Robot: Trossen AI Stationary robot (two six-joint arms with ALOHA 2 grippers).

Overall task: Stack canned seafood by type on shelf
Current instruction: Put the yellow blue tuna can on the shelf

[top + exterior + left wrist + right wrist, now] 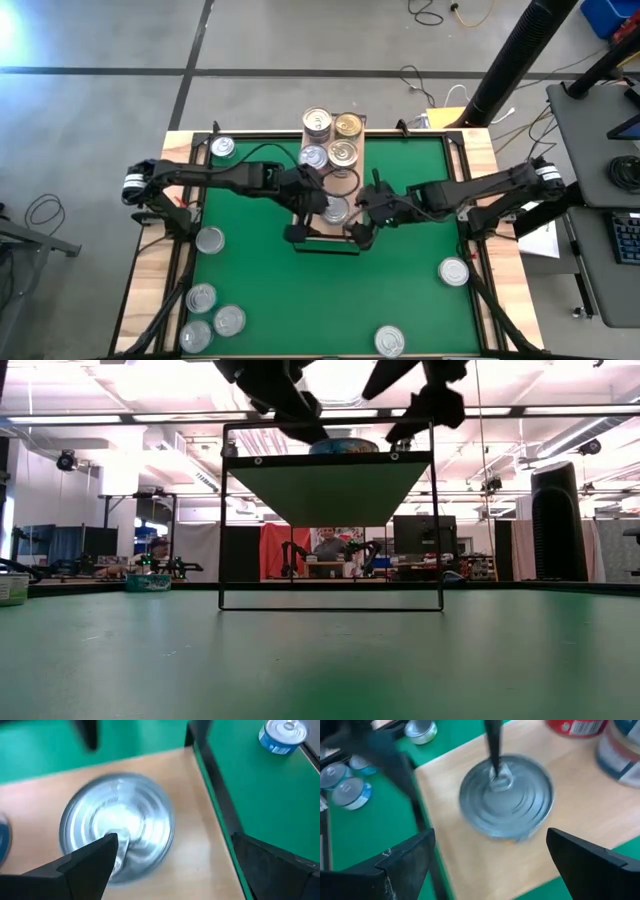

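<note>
Meeting over the near end of the shelf [352, 172], both arms reach in from opposite sides of the table. The left gripper [306, 208] hangs over a silver-topped tin [336, 209] that sits on the board; in its wrist view the fingers [85, 865] stand apart, one over the tin's lid and the other beyond the shelf's dark rim, so they close on nothing. The right gripper [366, 213] is just beside the same tin on its other side, and its wrist view shows its fingers [405, 862] spread wide with the tin [506, 795] lying between and beyond them, untouched.

Farther along the shelf stand four more tins in two rows: two silver-topped ones [317, 122] on the left side and two gold-topped ones [347, 125] on the right. The tin under the grippers sits nearer the shelf's front edge, apart from those four.

Loose tins lie on the green mat [400, 180]. One rests near the far left corner [223, 148], one at the left edge [210, 240], three cluster at the near left corner [201, 298], one lies at the near edge right of centre [390, 341], and one sits toward the right side [454, 271].

From table height the shelf's frame [331, 530] shows raised on thin black legs, with both arms entering from above.
</note>
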